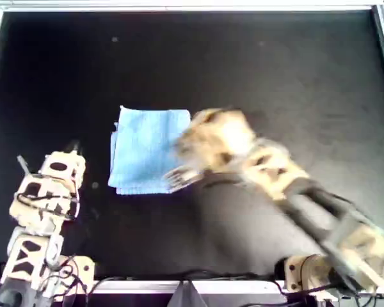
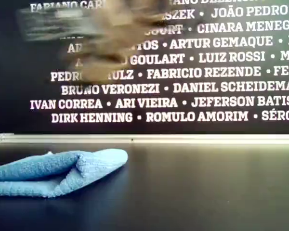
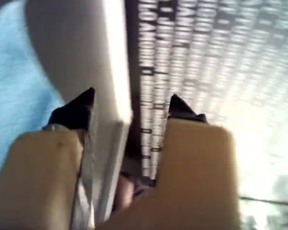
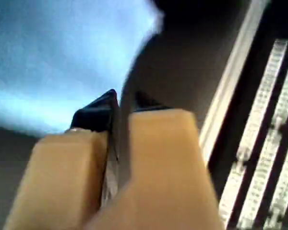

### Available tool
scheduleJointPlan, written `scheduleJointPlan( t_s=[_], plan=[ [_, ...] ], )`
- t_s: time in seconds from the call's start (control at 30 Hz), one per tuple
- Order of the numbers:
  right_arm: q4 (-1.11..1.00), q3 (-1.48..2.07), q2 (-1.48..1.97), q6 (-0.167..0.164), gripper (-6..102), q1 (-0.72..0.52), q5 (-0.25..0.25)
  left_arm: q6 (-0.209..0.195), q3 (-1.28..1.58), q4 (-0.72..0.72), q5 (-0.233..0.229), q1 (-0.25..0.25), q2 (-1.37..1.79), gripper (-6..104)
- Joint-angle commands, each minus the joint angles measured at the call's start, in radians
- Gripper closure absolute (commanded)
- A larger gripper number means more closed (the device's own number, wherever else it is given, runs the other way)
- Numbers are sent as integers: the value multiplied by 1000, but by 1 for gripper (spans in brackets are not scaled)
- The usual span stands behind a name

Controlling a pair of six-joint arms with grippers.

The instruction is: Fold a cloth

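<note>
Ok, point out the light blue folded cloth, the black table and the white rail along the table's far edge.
Light blue folded cloth [image 1: 146,148], overhead view, middle of its top layer.
Black table [image 1: 269,70], overhead view, bare surface beyond the arm.
White rail [image 2: 183,138], exterior view, mid-length of the strip under the lettered wall.

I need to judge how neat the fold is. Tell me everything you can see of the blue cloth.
The cloth is light sky-blue, thin woven fabric, lying folded on the dark table. From overhead it is a roughly rectangular stack with layers slightly offset along its left and bottom edges. The exterior view shows a soft rounded fold with layers gaping, not pressed flat. A blurred arm reaches over its overhead-right edge; contact cannot be told.
</note>
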Motion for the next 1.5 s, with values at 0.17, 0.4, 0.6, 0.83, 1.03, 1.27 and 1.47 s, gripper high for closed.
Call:
scheduleJointPlan(
  t_s=[0.17,0.4,0.6,0.83,1.03,1.27,1.47],
  plan=[
    [9,334,472,-3,97,-560,-11,8,-26,0,2,26,81,46],
    [9,626,841,-2,97,-712,2,8,-6,2,3,26,81,46],
    [9,943,1154,-3,97,-712,5,8,-6,2,3,26,77,46],
    [9,1276,1440,-5,97,-712,6,8,-6,2,2,35,64,46],
    [9,1451,1606,-5,97,-712,6,-6,-6,5,3,137,61,46],
    [20,1462,1603,-5,97,-713,6,6,-6,5,23,140,12,46],
    [20,1462,1608,-5,97,-730,8,-6,-6,20,23,147,12,46]
  ],
)
